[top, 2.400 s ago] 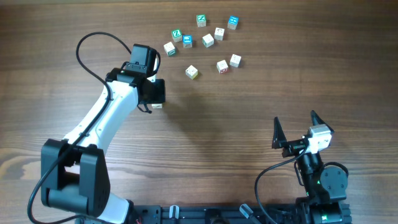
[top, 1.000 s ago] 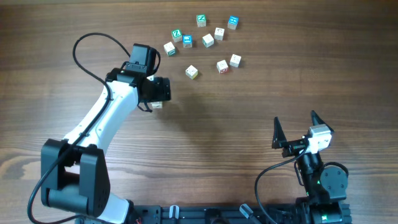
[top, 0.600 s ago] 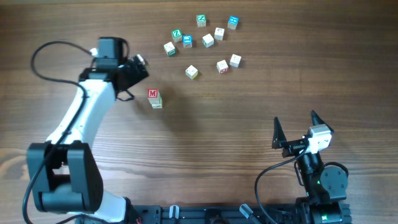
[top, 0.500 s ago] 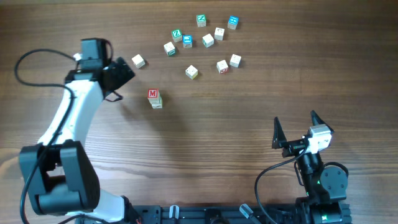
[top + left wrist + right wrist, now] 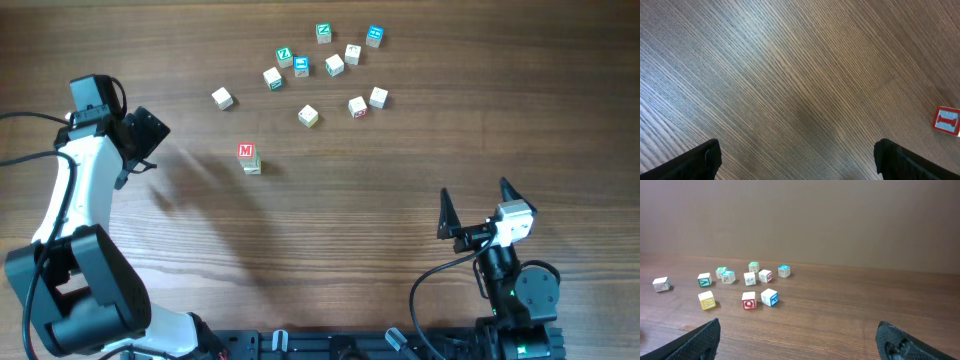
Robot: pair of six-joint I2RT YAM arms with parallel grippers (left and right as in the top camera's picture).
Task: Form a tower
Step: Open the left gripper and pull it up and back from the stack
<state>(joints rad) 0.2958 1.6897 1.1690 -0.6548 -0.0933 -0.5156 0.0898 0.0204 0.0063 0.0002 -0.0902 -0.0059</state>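
Overhead, the tower (image 5: 247, 158) is a short stack topped by a red-lettered block, alone on the surface (image 5: 350, 260) apart from the scattered blocks (image 5: 330, 60); the left hand (image 5: 146, 145) hangs wide open and empty well to its left, the right hand (image 5: 478, 208) open too, far off. Next, I'd guess, comes the lone white block (image 5: 221, 97) nearby: grip two flat sides squarely, lower it straight over the red top, release only once it sits flush.
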